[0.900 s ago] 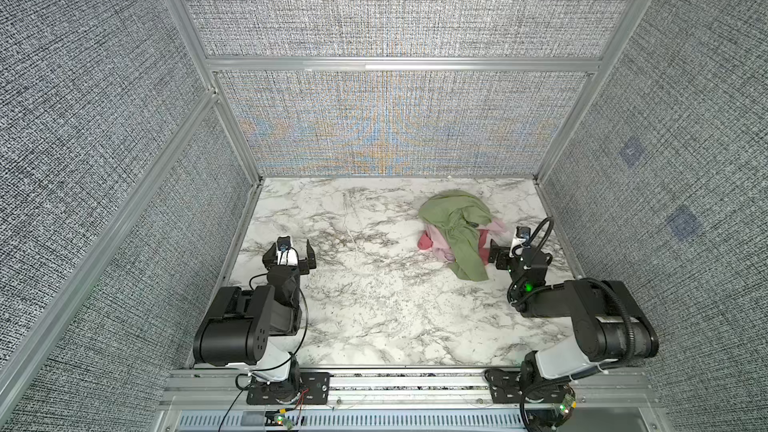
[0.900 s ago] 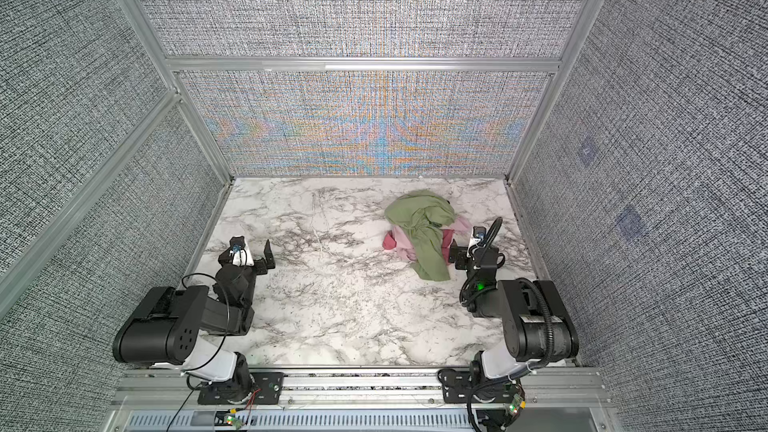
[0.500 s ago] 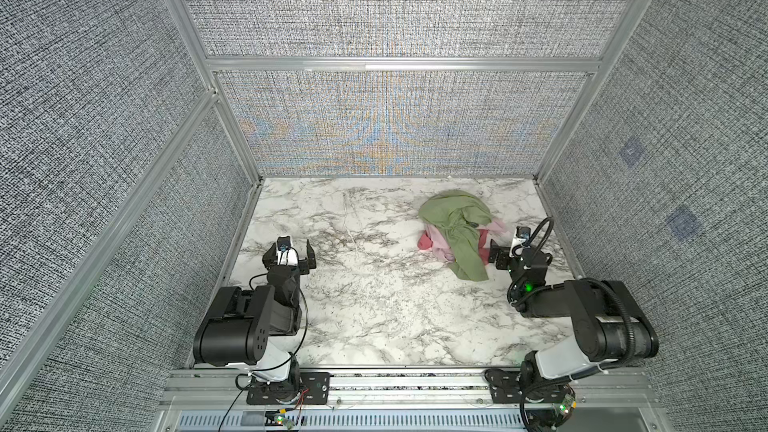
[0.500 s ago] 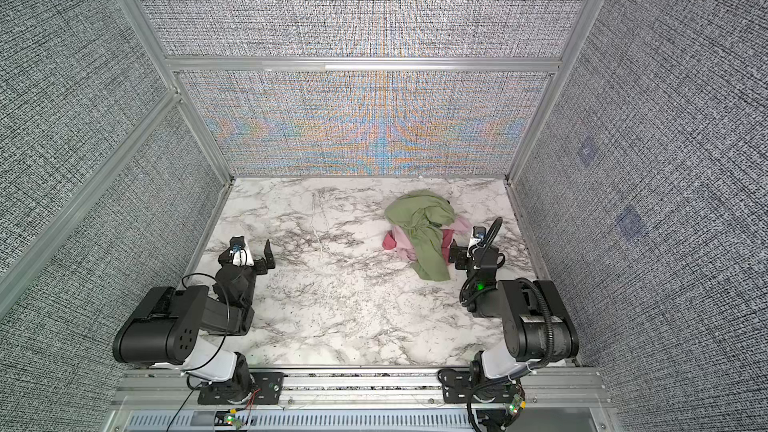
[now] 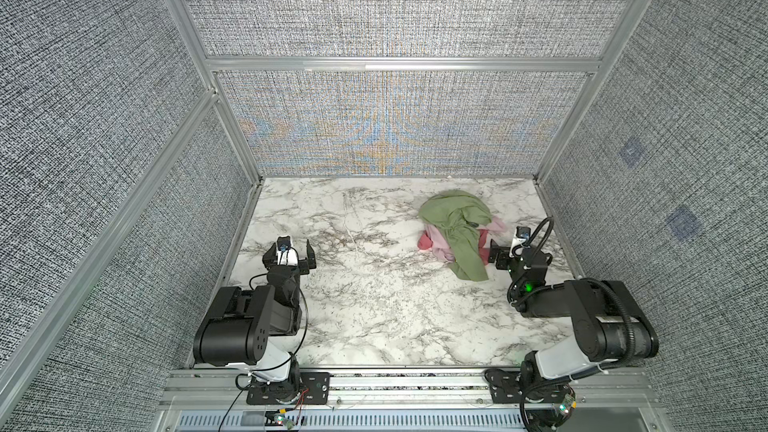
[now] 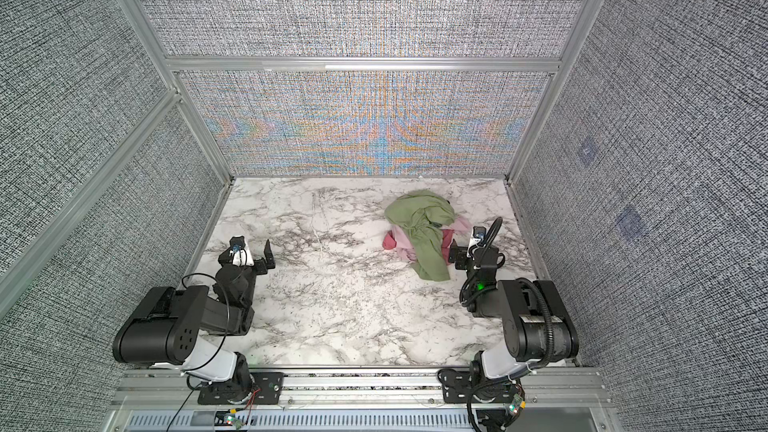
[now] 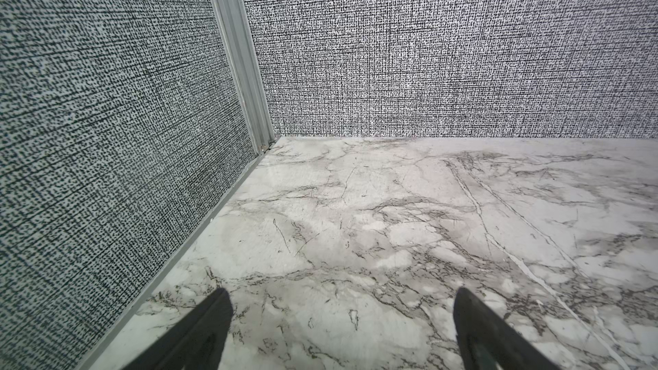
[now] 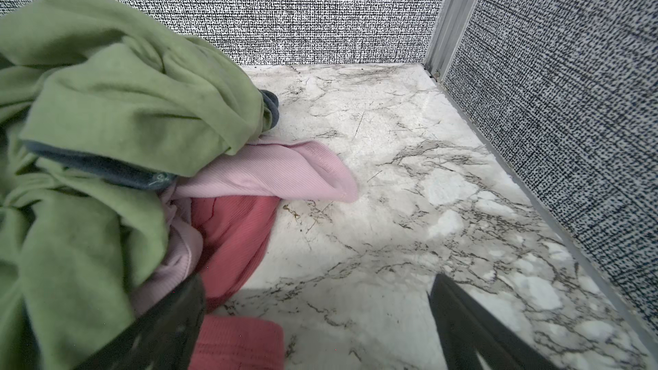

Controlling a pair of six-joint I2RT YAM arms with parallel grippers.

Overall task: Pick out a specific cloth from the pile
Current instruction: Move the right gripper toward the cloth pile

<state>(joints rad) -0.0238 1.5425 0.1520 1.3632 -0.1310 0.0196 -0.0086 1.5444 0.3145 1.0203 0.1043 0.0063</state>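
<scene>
At far left, black two-fingered left gripper (image 7: 341,293): jaws spread wide, nothing between them, low over bare white-and-grey marbled tabletop (image 5: 374,284), well apart from any fabric; little to go wrong there short of a long reach across. Right of centre, nearer the far wall, soft heap of three crumpled fabric pieces (image 5: 455,230). On top, soft olive green cloth (image 5: 461,243); drapes over the rest and trails toward the near edge. Under it, pale pink ribbed cloth (image 8: 277,172); pokes out on both flanks. Lowest, rose-red ribbed cloth (image 8: 235,236); shows only as a lump at the heap's left edge and as folds at its right edge, otherwise buried beneath the other two. At far right, black two-fingered right gripper (image 8: 317,281): also wide open, holding nothing, with one finger against or just beside the heap's right flank, hard to tell which. Likely troubles, by judgement: pinching pale pink or green together with red, given the layers overlapping right beside that finger; dragging the whole heap along while tugging red out from below, given the load on top; losing a thin fold mid-pull, given a shallow bite.
</scene>
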